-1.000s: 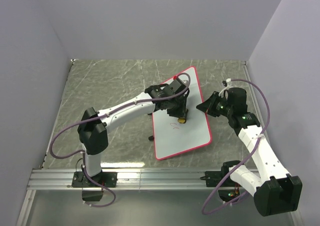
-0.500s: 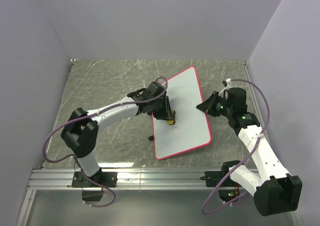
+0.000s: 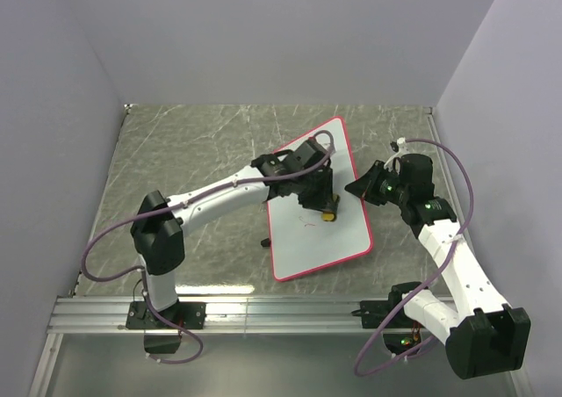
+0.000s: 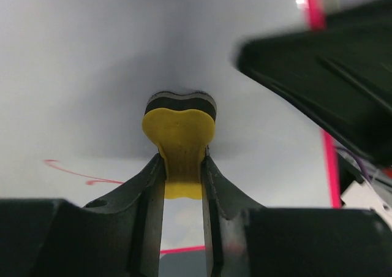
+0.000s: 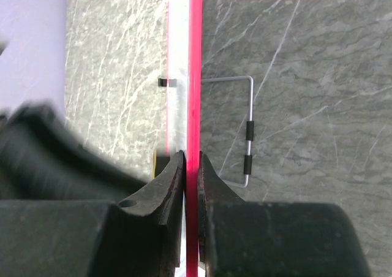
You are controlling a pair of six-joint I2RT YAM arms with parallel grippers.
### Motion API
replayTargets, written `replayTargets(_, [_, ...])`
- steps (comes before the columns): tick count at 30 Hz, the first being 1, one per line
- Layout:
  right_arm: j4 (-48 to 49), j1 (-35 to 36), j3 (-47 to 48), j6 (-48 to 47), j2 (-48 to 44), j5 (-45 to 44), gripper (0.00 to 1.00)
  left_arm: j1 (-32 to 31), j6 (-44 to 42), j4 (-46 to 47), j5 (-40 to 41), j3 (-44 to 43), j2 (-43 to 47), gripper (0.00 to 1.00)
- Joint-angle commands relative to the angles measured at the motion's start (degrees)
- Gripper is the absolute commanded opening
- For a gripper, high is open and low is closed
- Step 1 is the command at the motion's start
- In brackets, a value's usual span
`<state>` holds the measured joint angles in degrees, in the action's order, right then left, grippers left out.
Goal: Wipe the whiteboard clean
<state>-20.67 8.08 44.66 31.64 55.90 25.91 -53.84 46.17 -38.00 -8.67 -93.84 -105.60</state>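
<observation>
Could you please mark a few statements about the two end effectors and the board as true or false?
1. The left end effector grips the yellow eraser. True.
2. The right end effector is open and clear of the whiteboard. False: its fingers are shut on the board's red rim.
3. The whiteboard is wiped fully clean. False: red marks show on it beside the eraser.
4. The yellow eraser is over the whiteboard, not over the table. True.

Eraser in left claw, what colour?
The eraser is yellow with a black base; best in left wrist view.
</observation>
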Motion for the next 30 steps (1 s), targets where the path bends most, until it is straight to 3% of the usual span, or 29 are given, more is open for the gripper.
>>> replayTargets(1, [-1.04,1.86,0.69,-6.68,1.14,3.0,0.0,-5.66,-0.38,4.51,-6.18,0.49,-2.6,0.0])
replayTargets(7, [-1.31,1.85,0.86,-6.76,1.06,3.0,0.0,-4.0,2.16,11.35,-5.04,15.33,2.23,0.0])
replayTargets(11, [-1.31,1.77,0.34,-6.59,0.53,3.0,0.0,2.06,4.62,18.48,-6.01,28.68,5.67,0.0])
replayTargets(14, [-1.31,1.77,-0.02,-6.33,0.18,3.09,0.0,6.29,2.88,18.84,-5.31,31.43,5.15,0.0])
replayTargets(23, [-2.45,1.77,0.6,-6.85,-0.09,2.74,0.0,7.79,-0.82,13.74,-3.29,27.33,-0.83,0.0])
replayTargets(30, [-2.36,1.86,0.34,-6.77,-0.62,2.39,0.0,-4.58,-4.33,3.64,-1.0,9.13,-0.83,0.0])
